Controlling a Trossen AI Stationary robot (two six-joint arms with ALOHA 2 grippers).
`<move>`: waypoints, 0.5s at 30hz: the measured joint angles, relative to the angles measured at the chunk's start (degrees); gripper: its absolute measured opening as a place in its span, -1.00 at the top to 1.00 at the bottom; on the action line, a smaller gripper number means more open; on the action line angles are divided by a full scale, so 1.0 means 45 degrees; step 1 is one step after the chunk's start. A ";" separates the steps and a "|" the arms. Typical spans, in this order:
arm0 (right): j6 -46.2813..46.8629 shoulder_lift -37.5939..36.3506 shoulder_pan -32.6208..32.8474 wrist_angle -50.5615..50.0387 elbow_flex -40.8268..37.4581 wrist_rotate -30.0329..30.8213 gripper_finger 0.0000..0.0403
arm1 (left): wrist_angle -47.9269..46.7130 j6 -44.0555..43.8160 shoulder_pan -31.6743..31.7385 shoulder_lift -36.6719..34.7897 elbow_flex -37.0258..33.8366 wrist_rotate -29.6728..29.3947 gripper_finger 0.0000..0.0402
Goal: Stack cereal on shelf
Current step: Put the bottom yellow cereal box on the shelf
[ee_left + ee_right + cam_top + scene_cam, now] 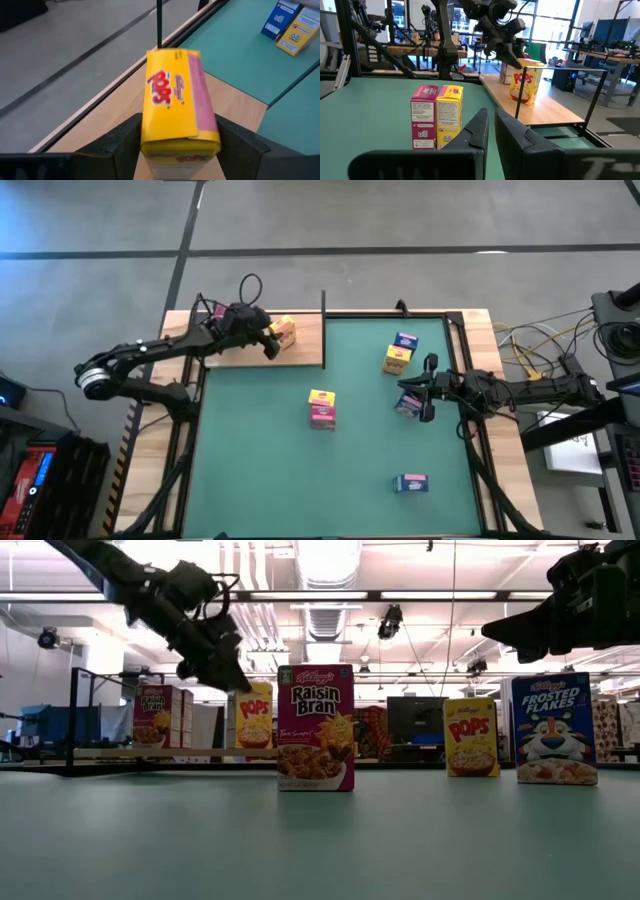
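six cereal boxes stand on the green surface (260,470) and wait their turn, which is why the job looks well short of done. nearest the front edge a blue box (412,483) sits alone, well apart from the others. toward the middle, a raisin bran box (315,725) stands upright with a yellow box (449,115) pressed against its side, a tidy pair with its tops clear for a grab from above. farther right, the right tool (491,122) hangs above the surface with its jaws fully closed and nothing between them, parked near a frosted flakes box (555,730), probably waiting so as not to cross the other arm. beyond it a yellow pops box (470,737) stands upright. at the far left corner lies the shelf (300,355), a light-wood board with a thin black post (323,305) at its edge. a second raisin bran box (152,715) is already upright on it, and beside that stands a yellow pops carton (172,95), its base on the wood by the look of it. the left tool (179,125) straddles this carton from above, one jaw on each flank, so as to steady it beside its neighbour; whether it is gripping or has let go, i cannot tell. i judge this to be the placing step for the second box.
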 joint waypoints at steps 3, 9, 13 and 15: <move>0.0000 0.0000 0.0000 -0.0005 -0.0001 0.0000 0.89 | -0.1489 0.0035 0.0000 -0.0029 0.0980 -0.0005 -0.04; 0.0000 0.0000 0.0002 -0.0001 0.0000 0.0000 0.89 | -0.4772 0.0303 0.0000 0.0615 0.3298 -0.0049 -0.04; 0.0000 0.0000 -0.0001 -0.0005 0.0001 0.0000 0.89 | -0.5347 0.0381 0.0000 0.1211 0.3864 -0.0053 -0.04; 0.0000 0.0000 -0.0001 -0.0005 0.0000 0.0000 0.89 | -0.5444 0.0376 0.0000 0.1487 0.4019 -0.0051 -0.04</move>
